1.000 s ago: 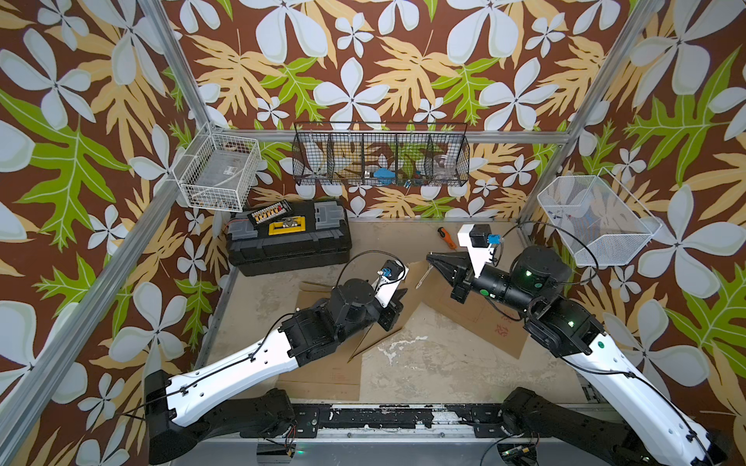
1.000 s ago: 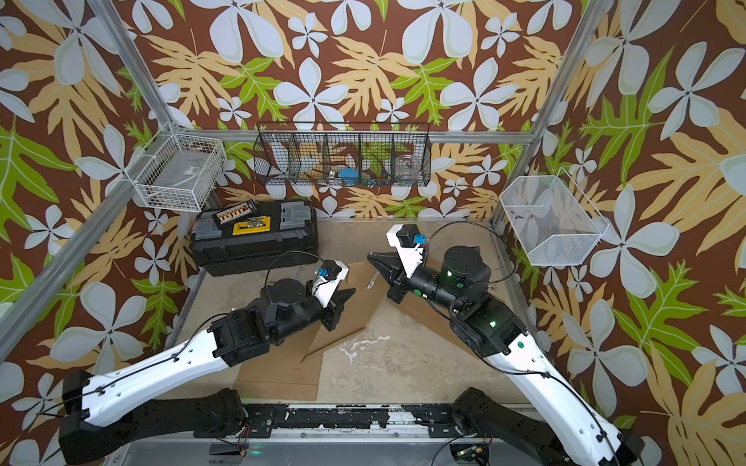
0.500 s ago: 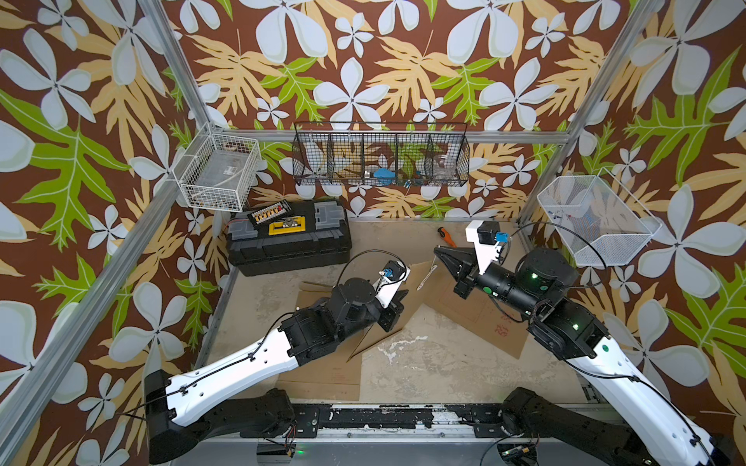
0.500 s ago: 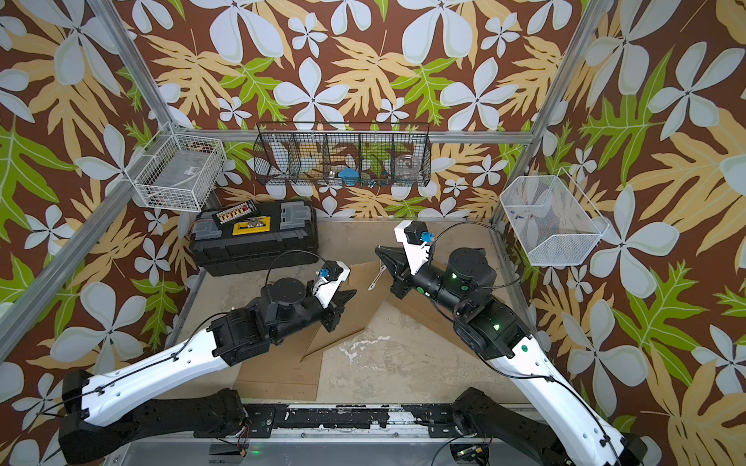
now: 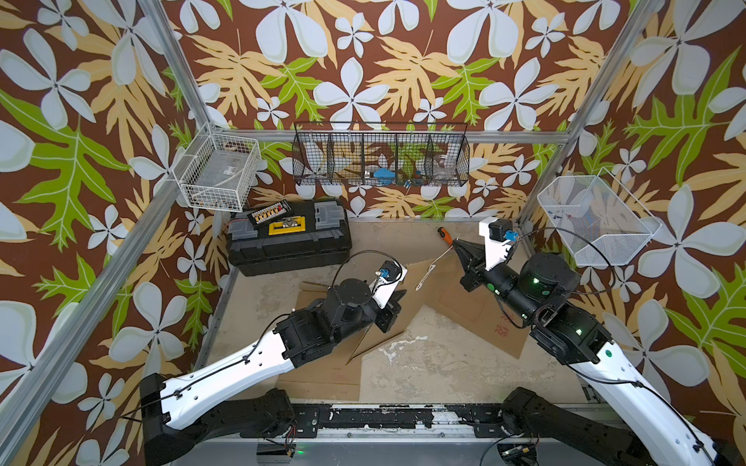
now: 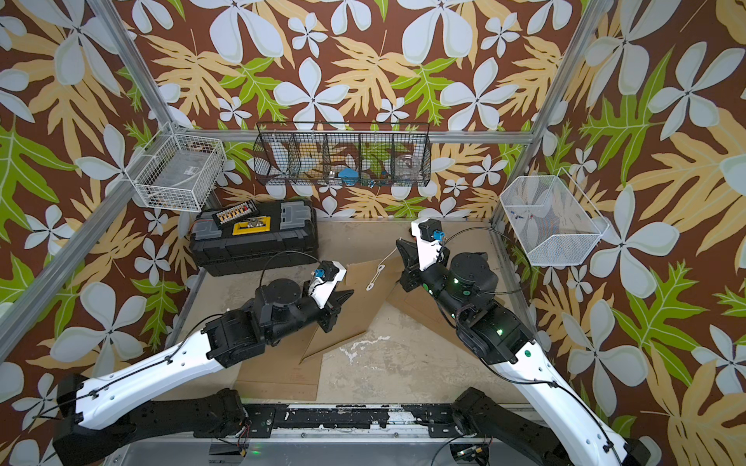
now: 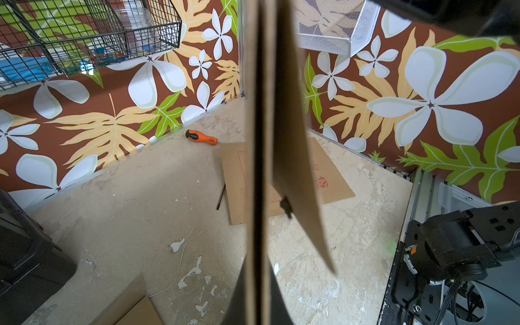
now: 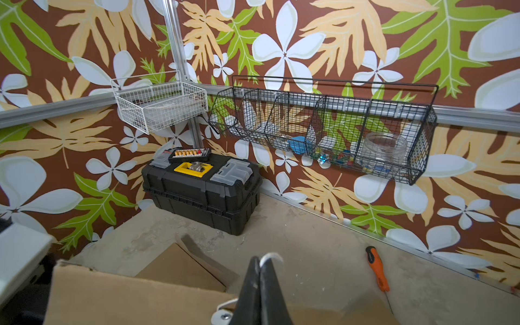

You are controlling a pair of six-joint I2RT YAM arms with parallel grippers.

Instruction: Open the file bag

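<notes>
The file bag (image 5: 407,310) is a brown paper envelope, lifted off the table at a slant in both top views (image 6: 355,310). My left gripper (image 5: 397,298) is shut on its near edge; in the left wrist view the bag's edge (image 7: 261,140) runs straight out from between the jaws (image 7: 257,295), and its flap (image 7: 295,140) stands away from the body. A white closure string (image 5: 434,268) leads from the bag's white disc (image 8: 221,316) up to my right gripper (image 5: 456,243), which is shut on the string (image 8: 271,256) above the bag's far corner.
Two more brown envelopes lie flat: one at the right (image 5: 484,322), one at the front left (image 5: 323,375). An orange-handled screwdriver (image 5: 444,234) lies near the back wall. A black toolbox (image 5: 288,238) stands at the back left. Wire baskets (image 5: 381,159) hang on the walls.
My right gripper has moved right and toward the back wall with the string in it, drawing the string out from the bag. The left arm and bag have held still.
</notes>
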